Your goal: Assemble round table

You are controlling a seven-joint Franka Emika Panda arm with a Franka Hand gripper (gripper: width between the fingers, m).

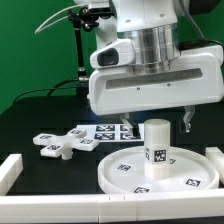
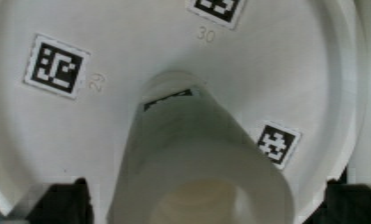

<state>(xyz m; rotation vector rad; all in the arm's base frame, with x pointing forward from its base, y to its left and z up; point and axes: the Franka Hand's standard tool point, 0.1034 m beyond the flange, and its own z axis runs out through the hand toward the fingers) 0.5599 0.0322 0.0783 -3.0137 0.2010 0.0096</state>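
- I see the leg [image 1: 157, 148] standing upright inside the rimmed disc [image 1: 115, 170].
- The gripper [image 1: 157, 122] hangs above it with jaws apart, gripping nothing.
- The foot piece [image 1: 57, 143] lies outside the disc.

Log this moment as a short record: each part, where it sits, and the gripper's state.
disc: round rimmed disc lying flat on the black table
leg: cylinder leg standing upright on the disc
foot: cross-shaped foot piece flat on the table, to the exterior view's left of the disc
gripper: gripper open, over the leg, one finger on either side of its top
marker board: marker board behind the disc, partly hidden by the gripper
joined: foot not yet on the leg
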